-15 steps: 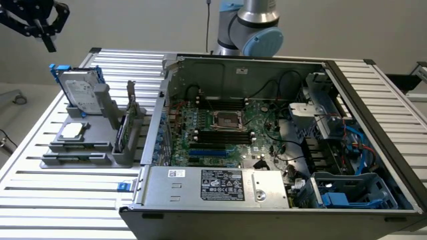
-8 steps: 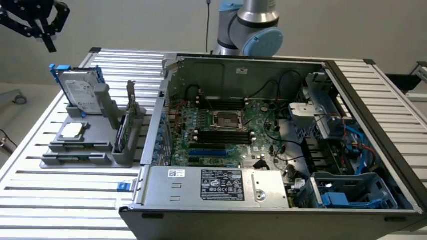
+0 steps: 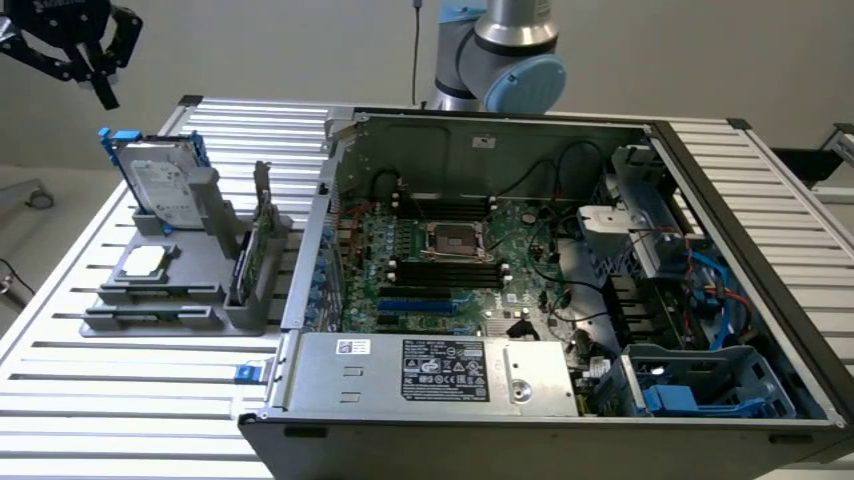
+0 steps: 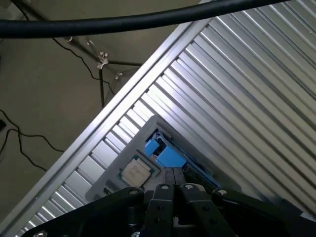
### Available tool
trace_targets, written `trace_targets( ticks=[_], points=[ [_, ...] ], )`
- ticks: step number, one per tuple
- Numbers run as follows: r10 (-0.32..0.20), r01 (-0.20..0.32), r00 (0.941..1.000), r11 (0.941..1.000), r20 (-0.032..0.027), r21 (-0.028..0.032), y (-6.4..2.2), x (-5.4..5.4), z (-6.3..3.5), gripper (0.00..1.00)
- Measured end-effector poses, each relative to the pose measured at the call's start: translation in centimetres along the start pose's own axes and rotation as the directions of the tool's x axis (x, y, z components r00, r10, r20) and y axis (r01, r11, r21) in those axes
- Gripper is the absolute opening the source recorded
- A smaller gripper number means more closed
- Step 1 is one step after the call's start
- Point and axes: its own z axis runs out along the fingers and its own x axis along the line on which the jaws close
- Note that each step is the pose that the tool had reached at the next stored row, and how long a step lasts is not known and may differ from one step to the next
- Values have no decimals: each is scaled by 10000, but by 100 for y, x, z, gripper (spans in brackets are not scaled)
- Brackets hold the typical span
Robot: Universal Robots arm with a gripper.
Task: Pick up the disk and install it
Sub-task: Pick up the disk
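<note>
Up in the top left corner of the exterior view, the pincer (image 3: 103, 95) hangs above the slatted worktop (image 3: 134, 380). Going by the wrist view, its fingers are pressed together with nothing in them (image 4: 176, 180). The disk (image 3: 160, 185) in its blue carrier stands on edge, leaning a bit, in the grey holder (image 3: 160, 300) in the left part of the frame. It's left of the open computer case (image 3: 467, 125), and the processor chip (image 3: 143, 262) lies flat just in front of it. The wrist view shows the disk's blue edge (image 4: 168, 157) beside the chip (image 4: 134, 172).
</note>
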Motion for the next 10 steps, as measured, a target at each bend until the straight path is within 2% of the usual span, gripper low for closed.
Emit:
trace_targets(
  ticks=[3, 7, 10],
  points=[
    [-454, 454, 9990, 9989, 43, 64, 1, -2, 24, 11],
    [-1161, 1161, 9932, 9932, 22, 75, 1, -3, 40, 11],
    [-1694, 1694, 9855, 9855, -1, 77, 1, -3, 46, 11]
  ],
)
